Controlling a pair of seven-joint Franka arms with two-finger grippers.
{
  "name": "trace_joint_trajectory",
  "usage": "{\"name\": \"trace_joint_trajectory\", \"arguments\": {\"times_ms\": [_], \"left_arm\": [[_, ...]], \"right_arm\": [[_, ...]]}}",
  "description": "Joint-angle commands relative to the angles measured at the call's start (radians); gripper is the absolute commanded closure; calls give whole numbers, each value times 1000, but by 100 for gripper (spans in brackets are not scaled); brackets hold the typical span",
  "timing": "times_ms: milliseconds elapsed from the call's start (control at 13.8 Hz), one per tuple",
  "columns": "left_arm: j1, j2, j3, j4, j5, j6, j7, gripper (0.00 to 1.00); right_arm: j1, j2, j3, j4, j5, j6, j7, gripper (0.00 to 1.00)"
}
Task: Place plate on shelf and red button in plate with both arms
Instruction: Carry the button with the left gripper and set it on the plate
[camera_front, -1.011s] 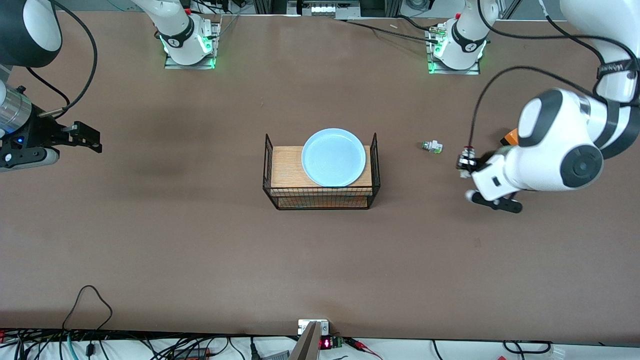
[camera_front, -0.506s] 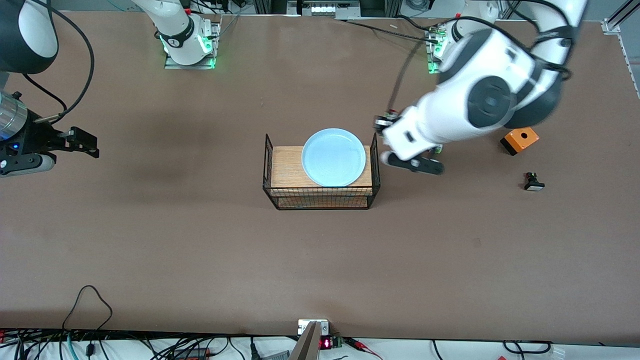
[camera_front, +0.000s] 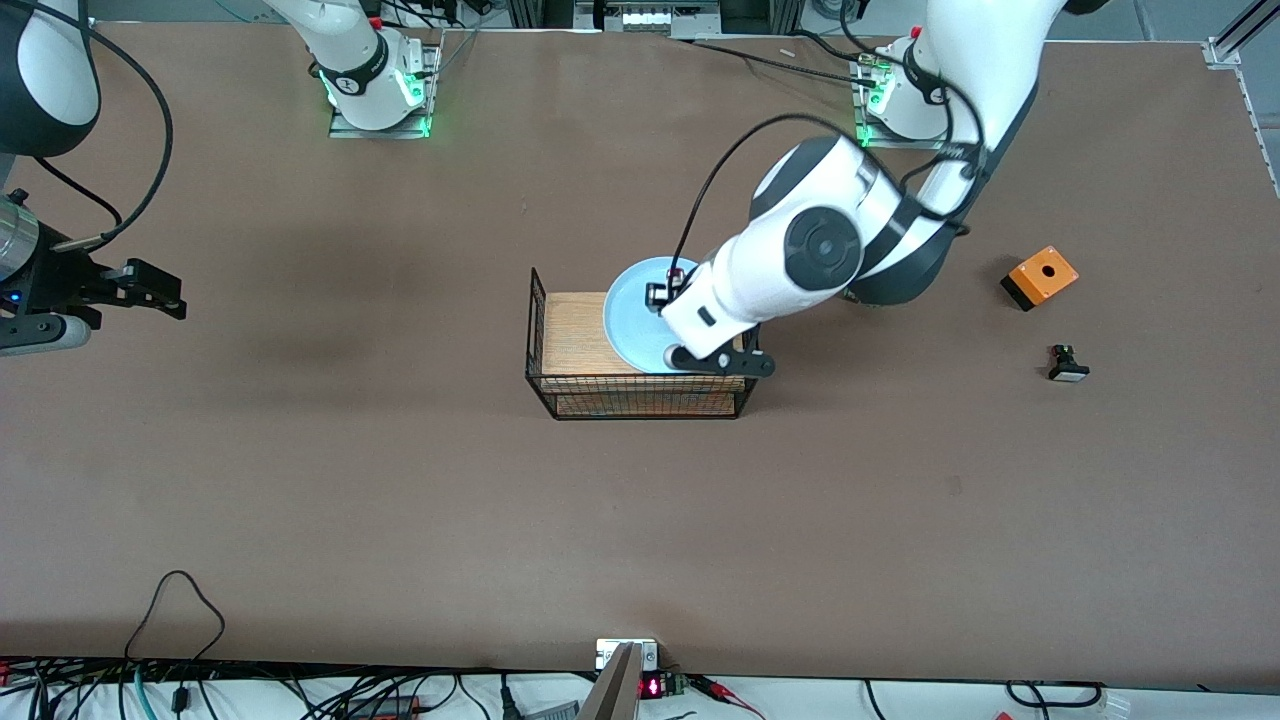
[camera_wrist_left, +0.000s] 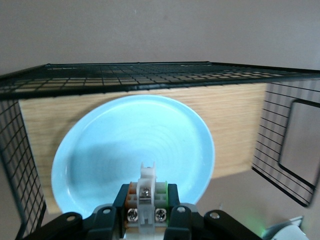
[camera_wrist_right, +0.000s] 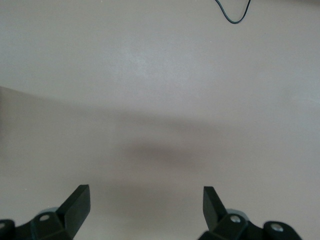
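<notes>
The pale light-blue plate (camera_front: 628, 322) lies on the wooden board inside the black wire basket (camera_front: 640, 405) at the table's middle. My left gripper (camera_front: 662, 297) hangs over the plate, shut on the red button (camera_front: 676, 276). In the left wrist view the button's white blocky body (camera_wrist_left: 146, 186) with its screws sits between the fingers of the left gripper (camera_wrist_left: 146, 200), above the plate (camera_wrist_left: 135, 140); its cap is hidden there. My right gripper (camera_front: 160, 290) is open and empty over bare table at the right arm's end, with nothing between its jaws in the right wrist view (camera_wrist_right: 146, 200).
An orange box (camera_front: 1040, 277) and a black switch with a whitish cap (camera_front: 1067, 364) lie at the left arm's end of the table. The basket's wire walls (camera_wrist_left: 150, 75) rise around the board and plate. The left arm's body hides the table beside the basket.
My left arm has swung from the left arm's end of the table to over the plate, carrying the red button. The right gripper has drifted slightly outward.
</notes>
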Motion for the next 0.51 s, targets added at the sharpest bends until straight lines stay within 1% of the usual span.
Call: {"name": "trace_joint_trajectory", "arguments": {"times_ms": [0, 72, 144, 217, 289, 361, 433], "left_arm": [[-38, 48, 12, 54, 32, 19, -1, 92], [-44, 60, 12, 54, 31, 33, -1, 90], [-44, 70, 12, 54, 29, 50, -1, 82], [-39, 76, 13, 55, 28, 62, 4, 49], [-32, 76, 13, 55, 28, 64, 5, 8], [-32, 64, 15, 58, 29, 60, 2, 0], [-30, 50, 15, 61, 29, 53, -1, 0]], "right_arm": [[-8, 9, 12, 84, -5, -57, -14, 0], [1, 12, 15, 102, -23, -110, -10, 0], [7, 24, 19, 119, -60, -135, -13, 0], [2, 30, 16, 129, -54, -140, -13, 0], [-1, 33, 12, 130, -52, -139, -13, 0], [1, 33, 12, 136, -52, -139, -11, 0], [4, 33, 12, 136, -52, -132, -8, 0]]}}
